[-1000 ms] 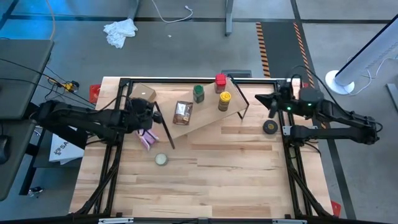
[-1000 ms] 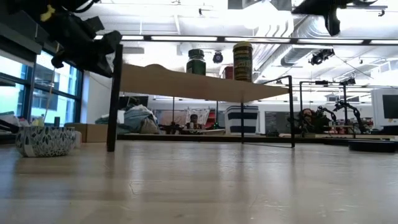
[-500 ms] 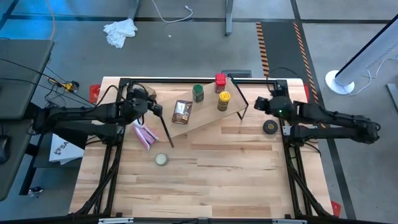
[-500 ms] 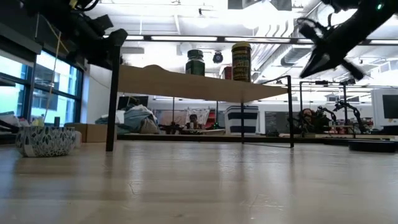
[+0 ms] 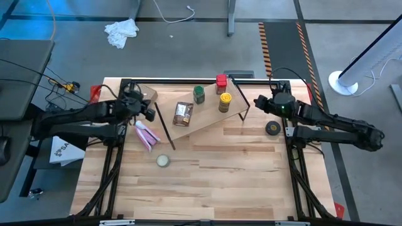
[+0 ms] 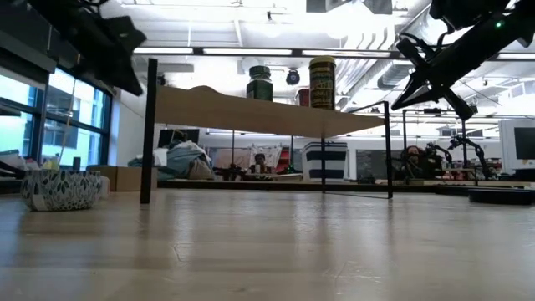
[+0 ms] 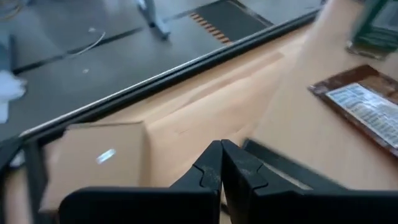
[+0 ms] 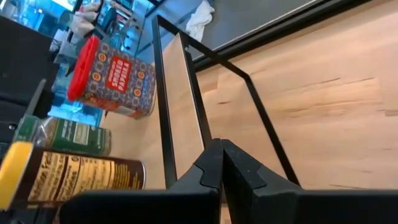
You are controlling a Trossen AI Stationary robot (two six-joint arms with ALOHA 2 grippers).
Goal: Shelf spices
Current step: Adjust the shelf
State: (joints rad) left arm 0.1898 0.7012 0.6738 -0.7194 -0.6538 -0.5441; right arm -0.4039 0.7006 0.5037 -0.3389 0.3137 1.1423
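At upper centre of the high view, all four spices [image 5: 207, 102] stand on the shelf [image 5: 196, 116]. Both arms are at the shelf's ends: left pincer [image 5: 148, 110] and right pincer [image 5: 259, 103] pressed together, empty. Task looks still under way.

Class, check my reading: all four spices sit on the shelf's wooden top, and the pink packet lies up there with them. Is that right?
Not quite. The four spices are on the shelf, but the pink packet lies on the tabletop, beside the shelf's left end, as the high view shows.
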